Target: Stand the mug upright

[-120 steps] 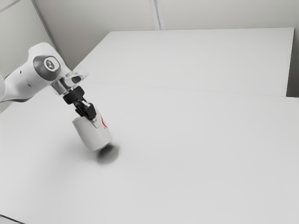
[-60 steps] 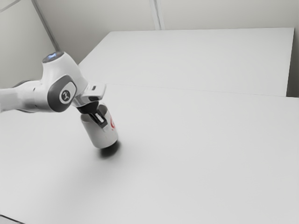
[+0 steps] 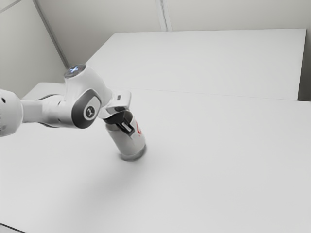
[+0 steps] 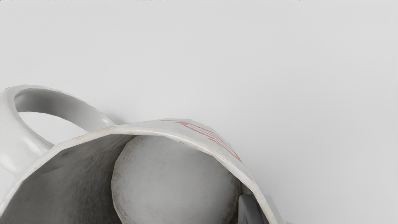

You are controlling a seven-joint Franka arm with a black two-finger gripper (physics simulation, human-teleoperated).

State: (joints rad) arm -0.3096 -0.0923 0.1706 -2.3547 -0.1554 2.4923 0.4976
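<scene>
- Because the mug (image 3: 127,144) leans low over the table (image 3: 218,170), its mouth toward the exterior view's left, letting go now might topple it.
- Its base (image 3: 132,156) is farthest from me; whether it touches, I can't tell, but pressing down edge-first could make it skid or twist.
- Farther up, the gripper (image 4: 263,209) is clamped on one side, a finger inside and one outside, so the weight might swing about that pinch.
- White outside, red print (image 3: 139,128), loop handle (image 4: 7,118), rim (image 4: 93,133) stained brownish.
</scene>
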